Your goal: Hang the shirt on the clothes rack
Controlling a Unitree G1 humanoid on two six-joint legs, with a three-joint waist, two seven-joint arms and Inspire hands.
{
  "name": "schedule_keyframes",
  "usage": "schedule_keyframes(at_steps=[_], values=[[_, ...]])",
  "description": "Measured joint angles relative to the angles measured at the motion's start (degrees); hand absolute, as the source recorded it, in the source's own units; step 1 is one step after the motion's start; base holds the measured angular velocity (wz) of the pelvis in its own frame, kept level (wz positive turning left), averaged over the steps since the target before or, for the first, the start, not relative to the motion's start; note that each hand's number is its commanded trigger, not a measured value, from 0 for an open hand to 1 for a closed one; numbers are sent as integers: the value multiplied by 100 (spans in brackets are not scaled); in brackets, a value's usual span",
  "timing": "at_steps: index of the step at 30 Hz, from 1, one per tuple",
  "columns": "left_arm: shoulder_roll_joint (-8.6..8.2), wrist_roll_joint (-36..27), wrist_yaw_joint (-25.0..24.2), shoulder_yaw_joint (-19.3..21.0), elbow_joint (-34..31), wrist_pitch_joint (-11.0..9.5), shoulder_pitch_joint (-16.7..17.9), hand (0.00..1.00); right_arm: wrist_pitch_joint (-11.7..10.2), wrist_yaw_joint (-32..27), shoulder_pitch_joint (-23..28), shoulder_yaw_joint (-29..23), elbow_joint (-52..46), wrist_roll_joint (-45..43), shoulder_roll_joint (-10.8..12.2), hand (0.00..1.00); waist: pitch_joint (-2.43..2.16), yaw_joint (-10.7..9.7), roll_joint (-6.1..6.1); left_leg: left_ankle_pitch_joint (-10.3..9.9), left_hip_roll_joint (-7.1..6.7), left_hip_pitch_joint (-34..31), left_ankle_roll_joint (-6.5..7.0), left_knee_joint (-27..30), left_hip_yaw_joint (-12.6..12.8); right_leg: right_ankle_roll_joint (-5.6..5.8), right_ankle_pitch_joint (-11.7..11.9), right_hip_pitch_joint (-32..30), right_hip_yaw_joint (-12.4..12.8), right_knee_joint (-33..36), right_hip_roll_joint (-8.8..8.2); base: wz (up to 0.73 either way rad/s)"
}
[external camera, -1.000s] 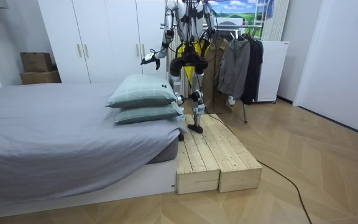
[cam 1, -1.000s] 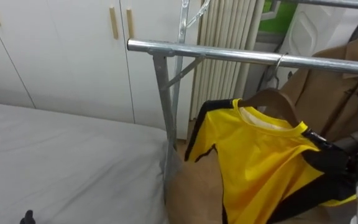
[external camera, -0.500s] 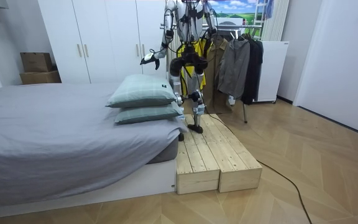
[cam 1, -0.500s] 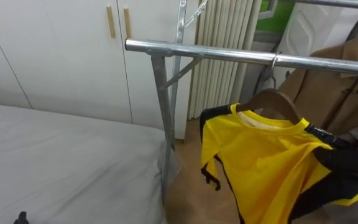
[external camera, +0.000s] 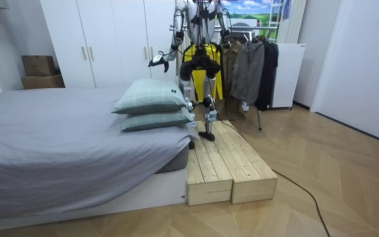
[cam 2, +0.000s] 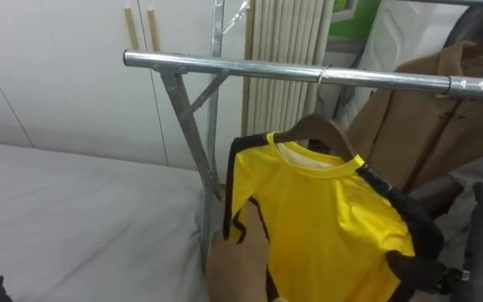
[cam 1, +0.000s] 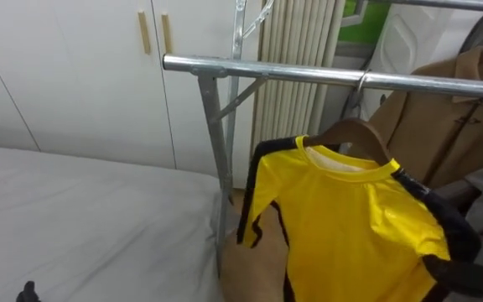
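Note:
A yellow shirt (cam 1: 350, 226) with black trim hangs on a wooden hanger (cam 1: 352, 132). The hanger's hook sits over the metal rail (cam 1: 292, 74) of a clothes rack. My right hand (cam 2: 479, 231) is low at the right, beside the shirt's black sleeve, with its fingers about level. Its thumb blends into the dark sleeve, so I cannot tell whether it touches. My left hand (cam 1: 28, 293) pokes in at the lower left over the bed, also seen held out in the room view as a left hand (external camera: 155, 62).
A brown coat (cam 1: 443, 126) hangs on the same rail to the right. The rack's upright post (cam 1: 216, 151) stands beside the grey bed (cam 1: 82, 218). White wardrobe doors (cam 1: 74, 67) are behind. I stand on a wooden platform (external camera: 226, 164) next to the pillows (external camera: 151, 104).
The shirt swung right on its hanger and has swung back left. My right hand has dropped lower, away from the rail. The hook stays on the rail.

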Motion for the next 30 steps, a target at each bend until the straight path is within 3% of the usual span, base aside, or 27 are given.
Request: schedule_keyframes(at_steps=[5,14,26,30], values=[[-37,-13,18,-69,-9,3,-15,0,-3,146,33,460,135,195,22,0,-17,49,101,0,1,28,0,0,13,4,15,-12,130,14,37,-13],[-46,-45,78,-448,-17,3,-35,0,11,543,34,1100,610,308,134,0,-14,113,90,0,3,31,0,-1,-31,3,16,-8,138,20,33,-1],[-46,-55,59,-584,-17,2,-39,0,16,1186,39,1203,821,596,232,0,-20,114,45,0,-4,-5,1,0,-144,4,16,-26,103,12,22,1],[-49,-50,59,-691,-6,2,-86,0,54,1375,81,1313,822,616,245,0,-32,102,61,0,-3,-51,0,0,-236,0,18,-23,-33,-39,-16,15]])
